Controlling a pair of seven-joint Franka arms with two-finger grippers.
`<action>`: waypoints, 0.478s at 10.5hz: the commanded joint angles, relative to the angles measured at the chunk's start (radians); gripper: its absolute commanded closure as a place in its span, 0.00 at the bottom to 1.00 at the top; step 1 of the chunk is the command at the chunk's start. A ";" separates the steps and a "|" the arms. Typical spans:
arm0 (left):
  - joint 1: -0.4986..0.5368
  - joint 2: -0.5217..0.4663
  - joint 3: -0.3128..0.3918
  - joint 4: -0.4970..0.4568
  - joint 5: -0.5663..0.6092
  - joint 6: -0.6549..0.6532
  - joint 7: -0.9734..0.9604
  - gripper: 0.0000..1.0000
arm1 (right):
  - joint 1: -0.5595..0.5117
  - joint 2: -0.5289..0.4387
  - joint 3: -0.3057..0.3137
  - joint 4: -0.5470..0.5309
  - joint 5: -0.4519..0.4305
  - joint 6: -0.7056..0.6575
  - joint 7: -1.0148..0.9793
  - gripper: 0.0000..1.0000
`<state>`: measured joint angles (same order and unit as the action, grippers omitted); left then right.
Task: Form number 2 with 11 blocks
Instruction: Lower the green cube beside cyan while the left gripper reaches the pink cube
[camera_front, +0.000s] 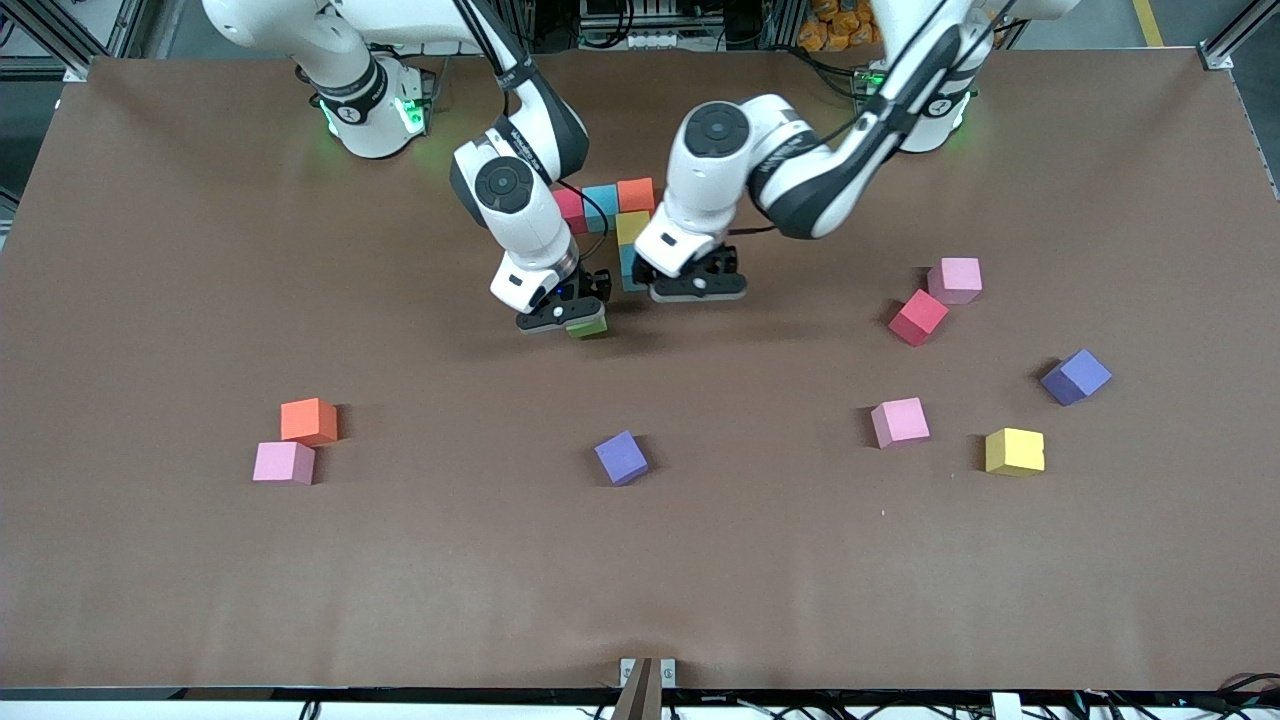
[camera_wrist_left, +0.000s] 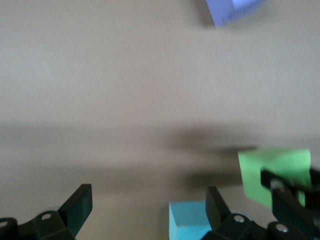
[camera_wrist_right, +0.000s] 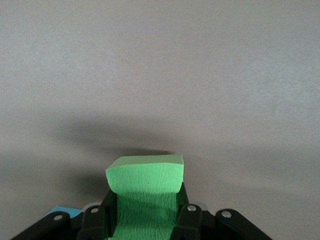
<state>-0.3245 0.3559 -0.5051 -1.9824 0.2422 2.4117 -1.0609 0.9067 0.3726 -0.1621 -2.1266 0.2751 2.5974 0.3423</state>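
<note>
Five blocks already stand joined in the upper middle of the front frame: a red block (camera_front: 570, 207), a light blue block (camera_front: 600, 205) and an orange block (camera_front: 636, 194) in a row, with a yellow block (camera_front: 632, 227) just below the orange one and a second light blue block (camera_front: 628, 268) below that, partly hidden by the left gripper (camera_front: 697, 287). The right gripper (camera_front: 566, 312) is clamped on the green block (camera_front: 589, 327), which it carries low over the surface (camera_front: 200, 250) just above and left of the centre of the frame; in the right wrist view the green block (camera_wrist_right: 145, 192) sits squeezed between the fingers. The move to come turns on one relation: the held green block lies down and toward the frame's left of that lower light blue block, close by but apart from it, so my guess is it needs only a short shift to go beside that block as the next cell of the figure. The left gripper, fingers spread wide and holding nothing, hovers at the lower light blue block and crowds the spot, so it may have to make room. Loose blocks wait lower down: an orange block (camera_front: 309, 421) and a pink block (camera_front: 284, 463) at lower left; pink blocks (camera_front: 955, 280) (camera_front: 900, 421), a red block (camera_front: 918, 317) and a yellow block (camera_front: 1014, 451) at right. Two purple cubes (camera_front: 621, 457) (camera_front: 1076, 377) also lie there.
</note>
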 joint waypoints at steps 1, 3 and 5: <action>0.106 -0.060 -0.033 -0.021 -0.011 -0.032 0.094 0.00 | 0.008 -0.038 -0.010 -0.039 0.012 -0.008 -0.173 0.55; 0.204 -0.081 -0.058 -0.024 -0.011 -0.084 0.215 0.00 | 0.014 -0.038 -0.005 -0.038 0.010 -0.025 -0.393 0.55; 0.268 -0.103 -0.062 -0.023 -0.011 -0.109 0.294 0.00 | 0.014 -0.046 -0.005 -0.038 0.010 -0.057 -0.707 0.57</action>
<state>-0.1022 0.2974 -0.5458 -1.9842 0.2422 2.3266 -0.8168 0.9137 0.3679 -0.1633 -2.1375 0.2749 2.5631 -0.1744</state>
